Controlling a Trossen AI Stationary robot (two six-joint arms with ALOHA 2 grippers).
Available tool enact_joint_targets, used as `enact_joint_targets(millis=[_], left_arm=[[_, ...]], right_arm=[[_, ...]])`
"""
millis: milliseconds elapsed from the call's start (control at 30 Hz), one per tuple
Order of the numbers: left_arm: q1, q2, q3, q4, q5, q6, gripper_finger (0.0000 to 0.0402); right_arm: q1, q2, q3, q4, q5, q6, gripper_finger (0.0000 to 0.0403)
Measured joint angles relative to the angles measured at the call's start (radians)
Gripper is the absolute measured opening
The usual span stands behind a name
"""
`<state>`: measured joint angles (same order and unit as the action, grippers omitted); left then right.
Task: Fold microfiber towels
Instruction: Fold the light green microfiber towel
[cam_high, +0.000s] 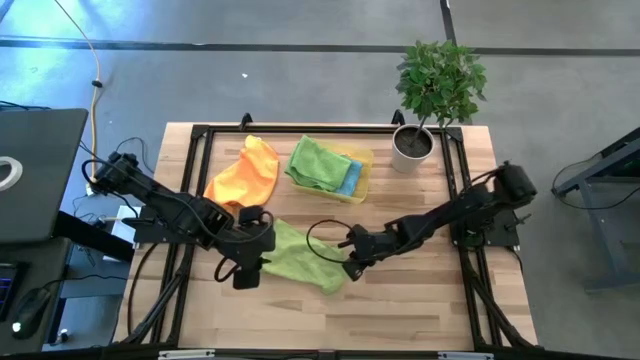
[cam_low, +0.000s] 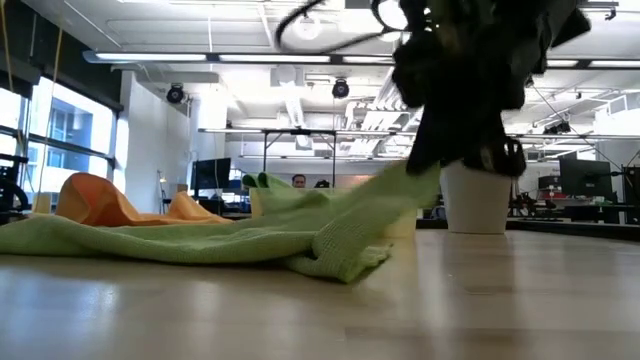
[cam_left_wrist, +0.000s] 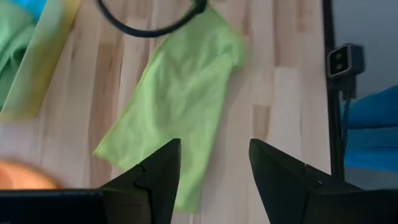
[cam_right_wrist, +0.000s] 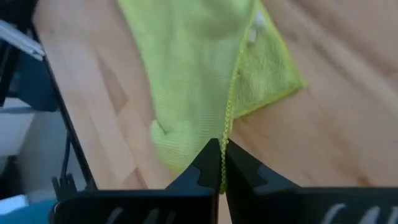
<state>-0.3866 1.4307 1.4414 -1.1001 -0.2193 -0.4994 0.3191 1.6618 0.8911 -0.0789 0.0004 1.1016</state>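
A light green towel (cam_high: 300, 258) lies crumpled on the wooden table between my grippers; it also shows in the low view (cam_low: 200, 240). My right gripper (cam_high: 350, 262) is shut on its right end and holds that end a little above the table. My left gripper (cam_left_wrist: 214, 146) is open at the towel's left end (cam_left_wrist: 186, 186), and no touch shows. An orange towel (cam_high: 245, 175) lies at the far left. A second light green towel (cam_high: 315, 162) and a teal blue one (cam_high: 350, 178) lie in a yellow tray (cam_high: 362, 160). No yellow towel shows. My right gripper pinches the towel's hemmed edge (cam_right_wrist: 225, 127) between its two shut fingers. In the low view that end (cam_low: 405, 185) is raised off the table. The cloth slopes down from it to the rest of the towel, which lies on the table.
A potted plant (cam_high: 425, 100) in a white pot stands at the table's far right corner. A black frame (cam_high: 200, 135) runs round the tabletop. Bare wood (cam_high: 400, 310) lies toward the near edge.
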Motion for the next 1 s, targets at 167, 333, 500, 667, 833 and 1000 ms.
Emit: enact_joint_targets(millis=[167,333,500,667,833,1000], left_arm=[[0.03,0.021,-0.011,0.082,0.022,0.148,0.0181],[0.08,0.03,-0.083,0.335,0.089,0.318,0.0181],[0.14,0.031,-0.202,0.648,0.152,0.395,0.0181],[0.208,0.054,-0.314,0.895,0.232,0.383,0.0181],[0.256,0.114,-0.344,1.005,0.317,0.295,0.0181],[0.272,0.209,-0.343,1.122,0.388,0.309,0.0181]], right_arm=[[0.025,-0.111,0.0,-0.068,0.057,-0.132,0.0001],[0.068,-0.189,0.0,-0.08,0.098,-0.346,0.0],[0.107,-0.243,0.0,-0.083,0.162,-0.487,0.0],[0.122,-0.263,0.021,-0.101,0.122,-0.476,0.0],[0.122,-0.247,0.158,-0.307,0.076,-0.41,0.0],[0.123,-0.201,0.345,-0.588,0.065,-0.487,0.0]])
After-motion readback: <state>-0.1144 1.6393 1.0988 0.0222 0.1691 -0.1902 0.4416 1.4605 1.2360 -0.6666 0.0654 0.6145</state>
